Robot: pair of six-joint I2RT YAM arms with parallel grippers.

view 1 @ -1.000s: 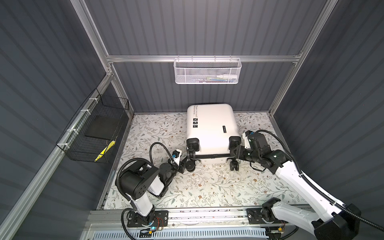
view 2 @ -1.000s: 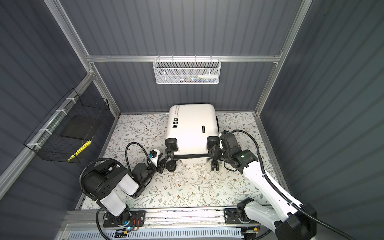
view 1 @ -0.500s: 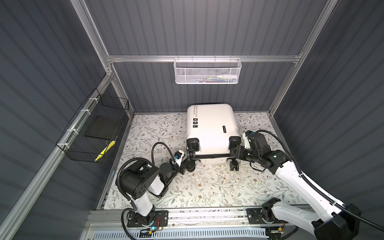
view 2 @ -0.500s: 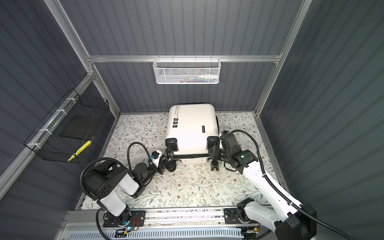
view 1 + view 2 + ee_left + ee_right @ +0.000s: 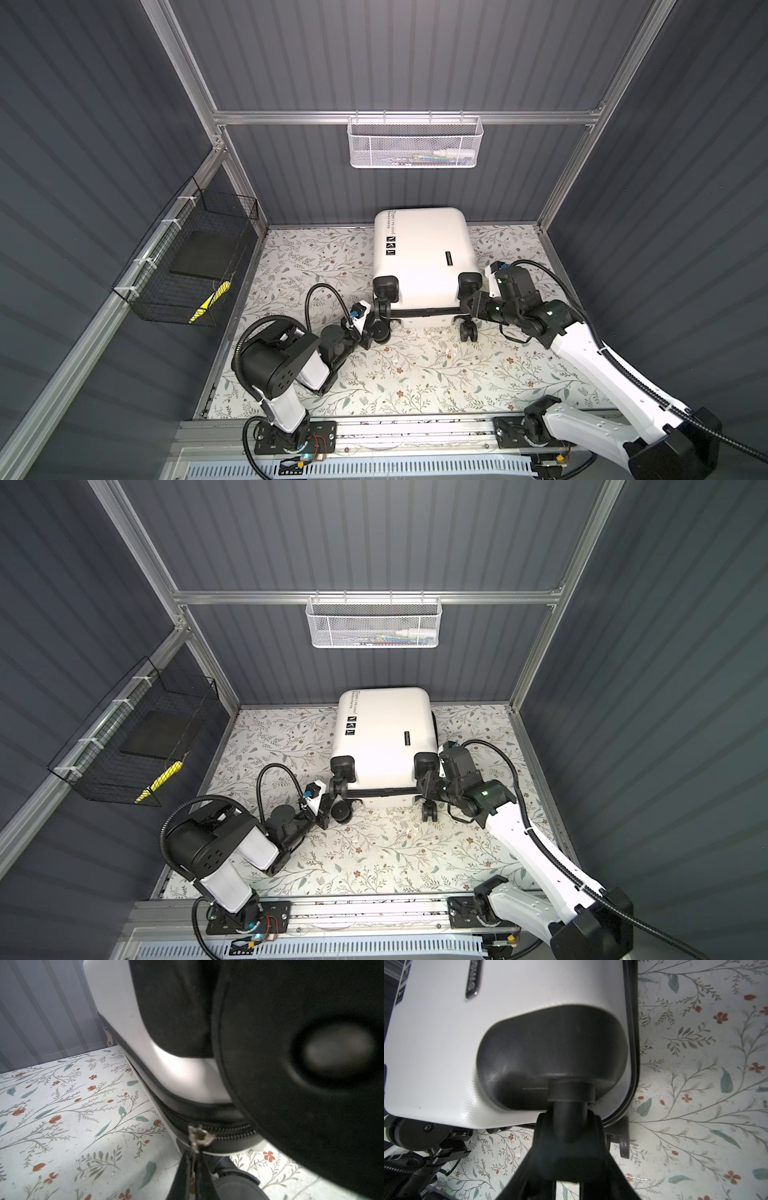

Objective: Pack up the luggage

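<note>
The luggage (image 5: 424, 257) (image 5: 382, 733) is a white hard-shell suitcase lying flat and zipped shut on the floral table, wheels toward the front. My left gripper (image 5: 369, 325) (image 5: 325, 808) sits low at its front left corner beside a black wheel (image 5: 380, 332). In the left wrist view the left gripper (image 5: 194, 1154) is shut on the metal zipper pull (image 5: 198, 1136) of the black zipper. My right gripper (image 5: 469, 306) (image 5: 430, 789) (image 5: 569, 1126) is shut on the stem of the front right wheel mount (image 5: 554, 1053).
A white mesh basket (image 5: 413, 143) with small items hangs on the back rail. A black wire basket (image 5: 187, 257) on the left wall holds a dark flat thing and a yellow item (image 5: 208, 301). Grey walls enclose the table on three sides.
My left gripper has moved right, in to the luggage's front left corner, and shut on the zipper pull. The right arm and the luggage have not moved.
</note>
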